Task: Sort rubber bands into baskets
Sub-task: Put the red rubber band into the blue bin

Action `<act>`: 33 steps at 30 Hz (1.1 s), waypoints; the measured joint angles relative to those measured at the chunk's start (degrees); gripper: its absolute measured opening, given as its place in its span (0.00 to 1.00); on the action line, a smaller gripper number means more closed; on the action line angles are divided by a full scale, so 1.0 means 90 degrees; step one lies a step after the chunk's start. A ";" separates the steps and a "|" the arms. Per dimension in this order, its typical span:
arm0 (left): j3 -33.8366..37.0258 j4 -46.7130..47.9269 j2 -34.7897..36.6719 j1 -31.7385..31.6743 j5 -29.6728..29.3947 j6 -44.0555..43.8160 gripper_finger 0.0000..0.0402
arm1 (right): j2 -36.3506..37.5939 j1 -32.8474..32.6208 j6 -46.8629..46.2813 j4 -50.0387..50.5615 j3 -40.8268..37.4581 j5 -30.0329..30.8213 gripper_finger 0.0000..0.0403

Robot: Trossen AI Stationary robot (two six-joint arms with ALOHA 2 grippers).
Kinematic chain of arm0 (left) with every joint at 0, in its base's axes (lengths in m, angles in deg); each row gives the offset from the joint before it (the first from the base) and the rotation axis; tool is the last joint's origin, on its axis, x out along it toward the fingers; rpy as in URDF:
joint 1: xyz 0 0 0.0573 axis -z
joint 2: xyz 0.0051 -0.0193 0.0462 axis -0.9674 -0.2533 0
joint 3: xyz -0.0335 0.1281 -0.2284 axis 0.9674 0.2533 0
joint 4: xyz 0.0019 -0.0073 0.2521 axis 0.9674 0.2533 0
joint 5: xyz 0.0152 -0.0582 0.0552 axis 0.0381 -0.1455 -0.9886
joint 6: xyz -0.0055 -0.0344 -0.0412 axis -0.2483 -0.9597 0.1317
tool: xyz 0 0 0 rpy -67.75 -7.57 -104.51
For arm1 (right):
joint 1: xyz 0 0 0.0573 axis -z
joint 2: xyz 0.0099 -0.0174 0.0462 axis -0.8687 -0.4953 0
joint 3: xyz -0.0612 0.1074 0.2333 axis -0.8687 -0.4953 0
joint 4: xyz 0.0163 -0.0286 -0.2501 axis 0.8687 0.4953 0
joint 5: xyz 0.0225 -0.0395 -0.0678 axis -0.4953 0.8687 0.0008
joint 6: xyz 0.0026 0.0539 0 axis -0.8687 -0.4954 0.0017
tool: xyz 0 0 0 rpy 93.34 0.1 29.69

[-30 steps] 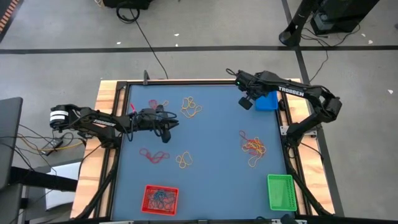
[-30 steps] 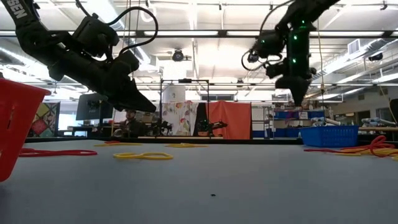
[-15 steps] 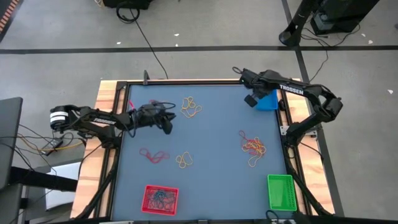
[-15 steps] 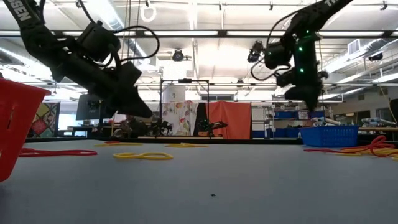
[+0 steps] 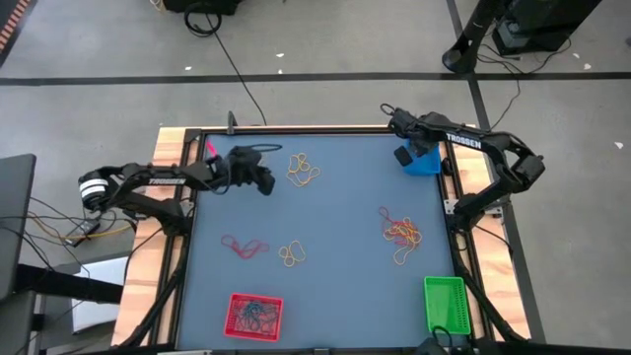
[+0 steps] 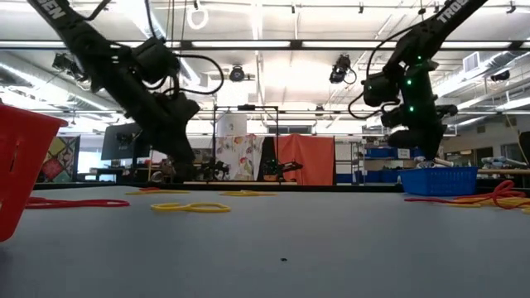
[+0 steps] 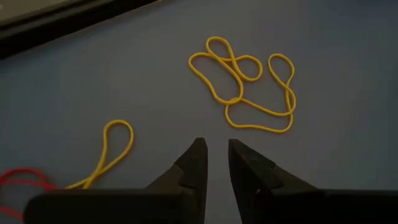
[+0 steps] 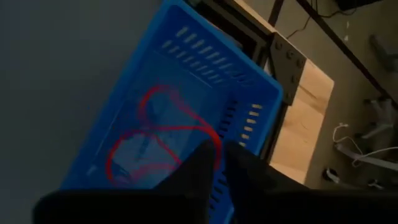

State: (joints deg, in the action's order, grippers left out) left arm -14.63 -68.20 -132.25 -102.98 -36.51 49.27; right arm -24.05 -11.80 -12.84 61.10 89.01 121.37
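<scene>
My right gripper [image 5: 402, 155] hangs over the blue basket [image 5: 424, 161] at the table's far right corner, fingers [image 8: 202, 163] pointing down into it, a narrow gap between them. A red rubber band [image 8: 163, 134] lies looped in that basket [image 8: 186, 81], just under the fingertips. My left gripper [image 5: 262, 183] is at the far left, slightly open with nothing between its fingers [image 7: 194, 163]. It points at a cluster of yellow rubber bands [image 7: 249, 87] [image 5: 303, 170] lying flat on the mat. My right gripper: the red band's upper loop [image 8: 208, 134] ends right at the fingertips. Whether it touches them, I cannot tell. My left gripper touches nothing.
On the blue mat [image 5: 335, 212] lie a mixed red and yellow heap [image 5: 402, 234], a yellow band [image 5: 292, 255] and a red band [image 5: 244, 246]. A red basket [image 5: 254, 316] with bands and a green basket [image 5: 444, 303] stand at the near edge.
My right gripper has gone toward the table's right edge and down, from beside the blue basket to over it. My left gripper has swung toward the far edge and turned toward the yellow bands.
</scene>
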 joint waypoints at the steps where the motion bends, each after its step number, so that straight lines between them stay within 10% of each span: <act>1: -0.0120 0.0178 0.0000 -0.0023 0.0001 0.0063 0.19 | 0.0000 -0.0002 0.0000 -0.0068 -0.0035 -0.0016 0.17; 15: -0.0892 0.1740 -0.0298 -0.1195 0.0612 0.0983 0.45 | 0.0639 -0.0911 0.0077 -0.1870 -0.0044 -0.0189 0.52; 33: -0.0892 0.2143 -0.1226 -0.2059 0.0074 0.0912 0.45 | 0.0723 -0.2296 0.0144 -0.2713 -0.0040 -0.0505 0.52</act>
State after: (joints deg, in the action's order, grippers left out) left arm -22.65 -48.91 -143.29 -121.51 -35.85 57.47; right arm -17.54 -32.46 -11.54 36.68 88.65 116.82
